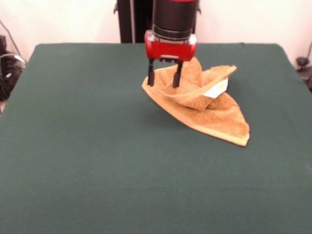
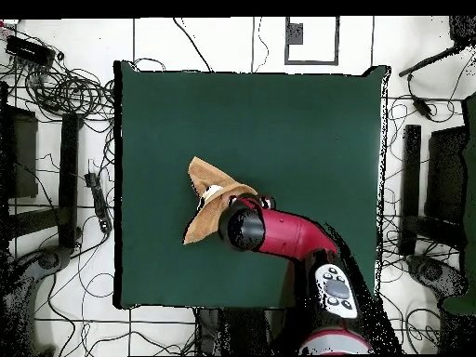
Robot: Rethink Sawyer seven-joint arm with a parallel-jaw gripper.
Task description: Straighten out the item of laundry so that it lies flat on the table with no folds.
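The orange-tan towel (image 1: 209, 109) lies crumpled and folded over itself on the dark green table (image 1: 87, 146), right of centre toward the far side. Its white label tag (image 1: 216, 90) shows on the right of the heap. One corner points toward the front right. My gripper (image 1: 164, 85) hangs at the towel's left edge with its two black fingers (image 1: 151, 75) apart, the towel showing between and behind them. That left edge looks slightly raised, with shadow beneath it. In the overhead view the towel (image 2: 206, 200) is partly covered by the red arm (image 2: 279, 232), which hides part of the gripper.
The arm's black pedestal (image 1: 134, 19) stands behind the table's far edge. Cables and stands (image 2: 56, 93) lie on the floor around the table.
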